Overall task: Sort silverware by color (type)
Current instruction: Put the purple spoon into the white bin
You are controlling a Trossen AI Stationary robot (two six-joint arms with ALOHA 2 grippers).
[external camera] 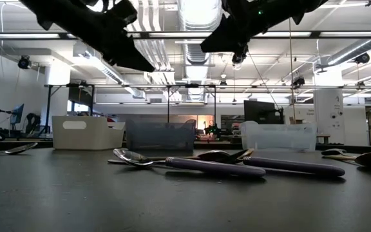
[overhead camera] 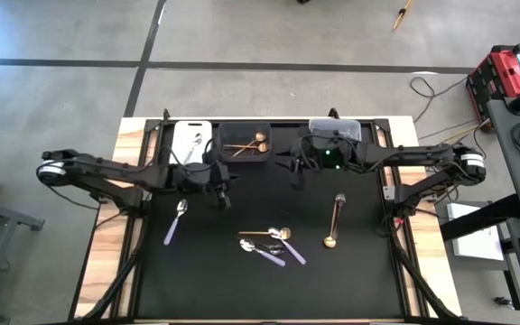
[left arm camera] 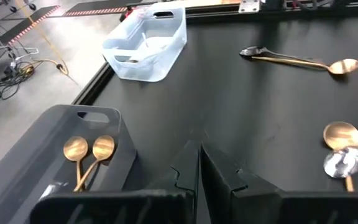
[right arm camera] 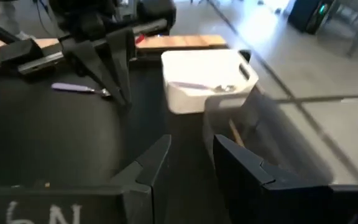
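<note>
Both grippers hang empty above the mat near the bins.

The left gripper (left arm camera: 199,163) has its fingers together; the right gripper (right arm camera: 190,152) has them apart. Ahead of the left fingers lies loose silverware (overhead camera: 272,244); two gold spoons (left arm camera: 89,151) lie beside them in the dark bin (left arm camera: 23,180).

- Even, bright overhead light; ceiling tube lamps (external camera: 198,13) glare white in the low view.
- Black worktop (overhead camera: 242,289) shows faint, soft shadows only.
- Low view: arms silhouetted against the ceiling; near worktop blurred.
- Right wrist view: soft, smeared; dark bin (right arm camera: 272,134) ghostly.
- Gold spoons (left arm camera: 89,149) gleam in the left wrist view.
</note>
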